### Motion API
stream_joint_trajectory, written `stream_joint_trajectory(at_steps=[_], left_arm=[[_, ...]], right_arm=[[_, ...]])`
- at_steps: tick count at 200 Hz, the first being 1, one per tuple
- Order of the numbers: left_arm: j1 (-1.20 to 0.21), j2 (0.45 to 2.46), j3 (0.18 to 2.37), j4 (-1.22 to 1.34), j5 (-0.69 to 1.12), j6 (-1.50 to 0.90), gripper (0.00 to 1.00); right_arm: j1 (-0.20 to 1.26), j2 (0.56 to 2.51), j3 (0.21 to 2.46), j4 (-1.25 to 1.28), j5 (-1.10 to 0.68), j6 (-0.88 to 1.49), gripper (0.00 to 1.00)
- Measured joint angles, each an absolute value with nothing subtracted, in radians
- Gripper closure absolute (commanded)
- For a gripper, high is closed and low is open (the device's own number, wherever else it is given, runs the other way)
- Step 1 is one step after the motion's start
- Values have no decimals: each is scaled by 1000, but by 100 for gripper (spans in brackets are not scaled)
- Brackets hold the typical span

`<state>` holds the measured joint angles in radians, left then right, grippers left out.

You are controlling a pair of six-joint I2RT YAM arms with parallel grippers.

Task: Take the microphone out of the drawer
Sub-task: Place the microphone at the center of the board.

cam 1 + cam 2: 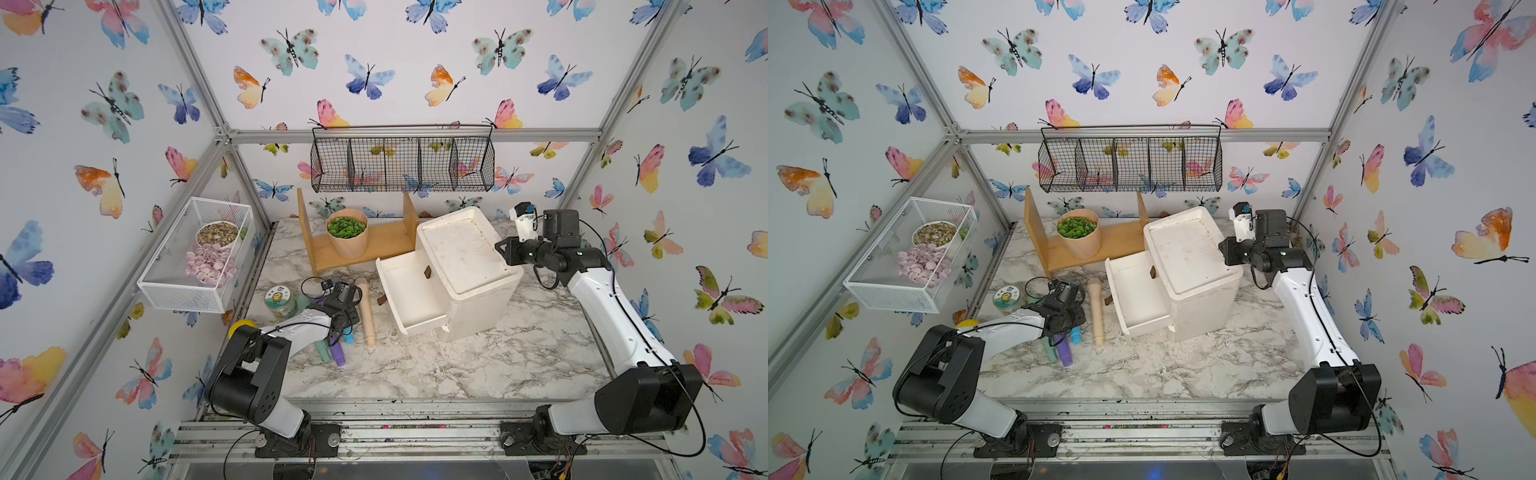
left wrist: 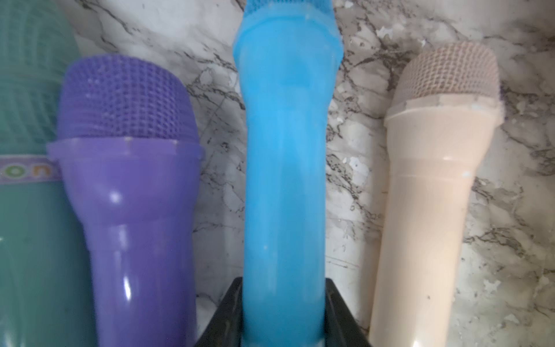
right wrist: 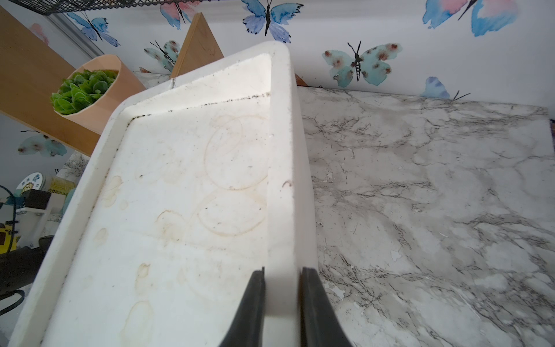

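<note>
While the left gripper (image 2: 282, 284) stands with its two black fingers pressed to either side of the blue microphone (image 2: 285, 135), jaws narrowed onto its shaft, I count four microphones in all, each outside the drawer (image 1: 409, 291). Three of them lie on the marble table (image 1: 478, 365) around that gripper. The purple microphone (image 2: 129, 186) is just beside it on the side away from the cabinet (image 3: 280, 150). The teal microphone (image 2: 27, 96) touches the purple one, farther out. The beige microphone (image 2: 435, 186) is alone on the cabinet side, apart from the blue one. All four heads point the same way. Whether the blue one rests on the marble or is raised off it, I cannot tell. One drawer stands pulled out of the white cabinet, beyond the beige microphone from the left gripper. The right gripper (image 3: 282, 270) is clamped tight on the raised rim of the cabinet's top, at the side opposite the drawer.
</note>
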<state>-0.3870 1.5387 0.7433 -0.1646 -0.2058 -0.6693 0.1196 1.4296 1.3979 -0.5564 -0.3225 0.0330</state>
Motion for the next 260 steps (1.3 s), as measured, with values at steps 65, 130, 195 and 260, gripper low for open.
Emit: stream_joint_trajectory(at_steps=[65, 130, 195, 260], left_arm=[[-385, 1575, 741, -143, -192, -678, 52], [-385, 1574, 743, -141, -188, -678, 46], [-385, 1455, 812, -248, -177, -653, 52], [-381, 1280, 851, -253, -67, -621, 100]], right_arm=[[120, 1430, 1398, -556, -323, 33, 91], [120, 1430, 1398, -556, -323, 33, 91], [120, 1430, 1398, -557, -323, 33, 91], [120, 1430, 1398, -557, -323, 33, 91]])
